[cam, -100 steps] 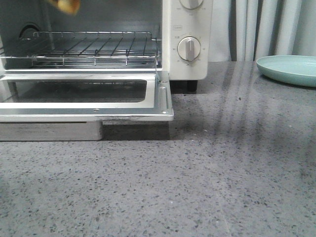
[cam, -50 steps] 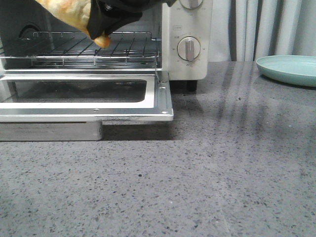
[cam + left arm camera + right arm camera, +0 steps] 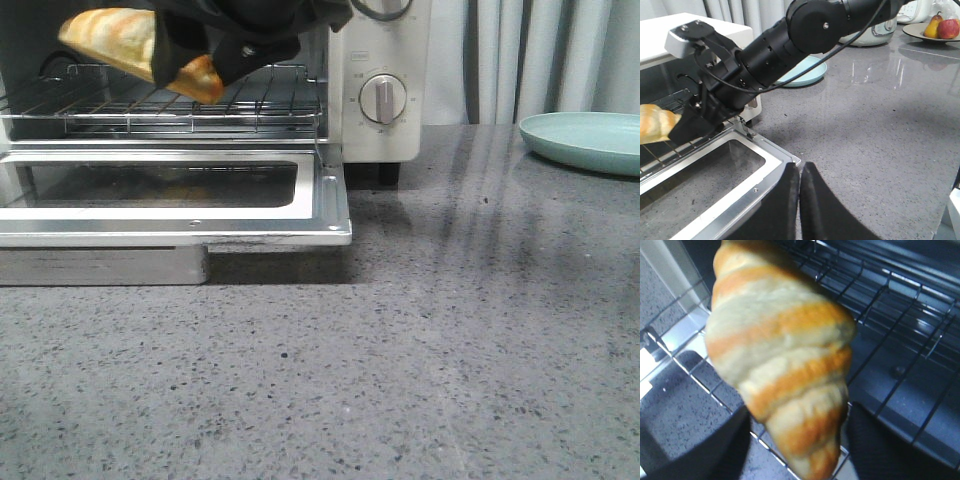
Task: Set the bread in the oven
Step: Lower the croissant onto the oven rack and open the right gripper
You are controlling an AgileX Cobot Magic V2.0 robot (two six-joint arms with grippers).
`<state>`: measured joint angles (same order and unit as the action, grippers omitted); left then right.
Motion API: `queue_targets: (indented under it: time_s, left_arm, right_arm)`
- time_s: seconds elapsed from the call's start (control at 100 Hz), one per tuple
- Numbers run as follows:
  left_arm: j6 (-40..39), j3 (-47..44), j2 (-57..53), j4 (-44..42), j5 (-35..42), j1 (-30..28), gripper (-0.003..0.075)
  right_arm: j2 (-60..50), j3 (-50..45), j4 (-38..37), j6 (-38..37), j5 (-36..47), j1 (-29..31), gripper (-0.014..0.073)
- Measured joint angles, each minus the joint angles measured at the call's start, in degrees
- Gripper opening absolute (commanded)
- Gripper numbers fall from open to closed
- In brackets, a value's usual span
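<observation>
Since half a second ago my right gripper point(image 3: 190, 62) has dropped lower and pushed further into the oven point(image 3: 215, 90), so more of the bread point(image 3: 120, 45) now shows in the front view, its one tapered end poking past the black fingers point(image 3: 170, 45) and its body stretching left. Bread is clamped in the right fingers, held in the air just above the wire rack point(image 3: 160, 100), not touching it as far as I can tell. In the right wrist view the bread point(image 3: 782, 370) fills the frame, orange and cream stripes, tip pointing down between the two dark fingers point(image 3: 875, 450), with the rack wires point(image 3: 900, 330) behind and under it. Oven door point(image 3: 170, 195) is folded down flat, glass window facing up, over the grey speckled table point(image 3: 400, 380). Two white dials sit on the oven's front panel. A pale green plate point(image 3: 585, 140) rests on the table well off to the right, near the curtains point(image 3: 530, 55). My left gripper point(image 3: 799, 200) hangs back over the table just beside the door's corner, fingers wide open, holding nothing. From the left wrist view I see the right arm point(image 3: 790, 50) reaching across into the oven mouth, bread point(image 3: 657, 127) at its tip. A fruit plate point(image 3: 937, 30) sits far back.
</observation>
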<state>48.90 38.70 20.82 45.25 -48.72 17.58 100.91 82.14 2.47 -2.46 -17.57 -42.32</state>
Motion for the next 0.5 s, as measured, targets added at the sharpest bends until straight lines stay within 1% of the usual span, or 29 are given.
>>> queue_targets:
  time_s: [0.17, 0.4, 0.45, 0.5]
  left_arm:
    - [0.0, 0.0, 0.0, 0.0, -0.11, 0.0, -0.0022]
    - [-1.12, 0.0, 0.0, -3.1, 0.95, 0.0, -0.0022]
    - [-1.54, 0.0, 0.0, -3.54, 1.83, 0.0, -0.0022]
    - [-1.62, 0.0, 0.0, -3.64, 2.81, 0.0, -0.0022]
  right_arm:
    - [0.0, 0.0, 0.0, -0.48, 0.8, 0.0, 0.0498]
    - [-0.38, 0.0, 0.11, -0.56, 0.32, 0.0, 0.0493]
    - [-0.85, 0.0, 0.11, -0.56, -0.52, 0.0, 0.0478]
    - [-1.72, 0.0, 0.39, -0.7, -1.78, 0.0, 0.044]
